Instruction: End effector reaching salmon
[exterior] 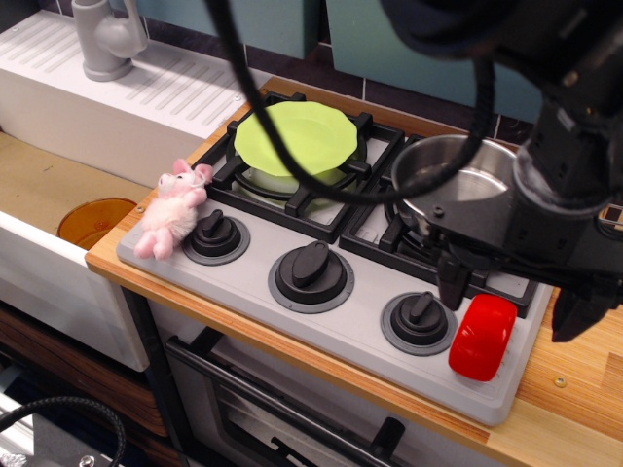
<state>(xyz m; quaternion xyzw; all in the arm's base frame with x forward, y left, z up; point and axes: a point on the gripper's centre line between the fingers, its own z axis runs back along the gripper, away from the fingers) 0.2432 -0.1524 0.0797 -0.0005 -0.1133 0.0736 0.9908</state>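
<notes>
The salmon (483, 337) is a small glossy red rounded piece lying on the grey stove front at the right, beside the rightmost knob (420, 319). My black gripper (511, 304) hangs just above it, open, with one finger (451, 280) to the salmon's upper left and the other finger (572, 316) off to its right over the wooden counter. The fingers straddle the salmon without touching it. The bulky wrist and thick black cable (292, 165) fill the upper right.
A steel pot (458, 175) sits on the right burner behind the gripper. A green plate (297, 138) lies on the left burner. A pink plush animal (173, 209) lies at the stove's left edge. A sink with an orange bowl (92, 219) is at left.
</notes>
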